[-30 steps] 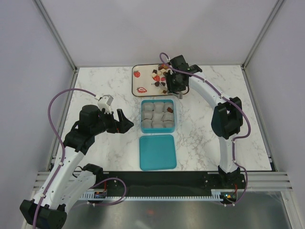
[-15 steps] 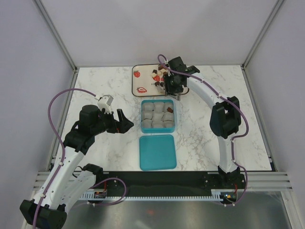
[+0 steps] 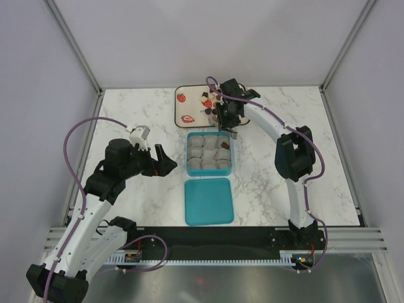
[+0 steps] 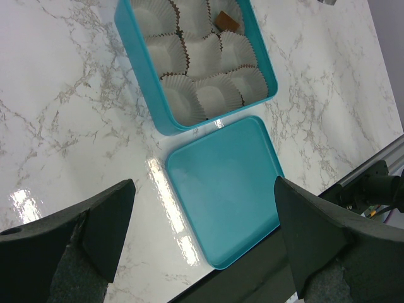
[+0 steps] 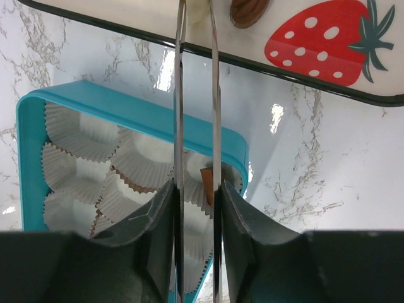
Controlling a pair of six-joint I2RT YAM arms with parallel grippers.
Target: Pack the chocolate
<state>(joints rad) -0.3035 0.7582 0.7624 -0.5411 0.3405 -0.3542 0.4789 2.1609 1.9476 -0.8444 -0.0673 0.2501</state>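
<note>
The teal box (image 3: 190, 153) holds white liner cups; one milk-brown chocolate (image 3: 224, 145) sits in its far right cup, also seen in the left wrist view (image 4: 226, 21) and the right wrist view (image 5: 206, 178). More chocolates (image 3: 205, 100) lie on the strawberry tray (image 3: 189, 107). My right gripper (image 3: 225, 126) is shut on metal tweezers (image 5: 179, 95) over the box's far right corner. A pale piece (image 5: 196, 9), apparently a white chocolate, lies on the tray between the tweezer arms. My left gripper (image 3: 165, 163) is open and empty, above the table left of the box.
The teal lid (image 3: 209, 201) lies flat on the marble in front of the box, and shows under my left gripper (image 4: 203, 189) in the left wrist view. A brown chocolate (image 5: 249, 9) lies on the tray beside a printed strawberry. Frame posts stand at the table's corners.
My right gripper has moved with the tweezers from over the tray toward the box's far right corner. The left arm has not moved.
</note>
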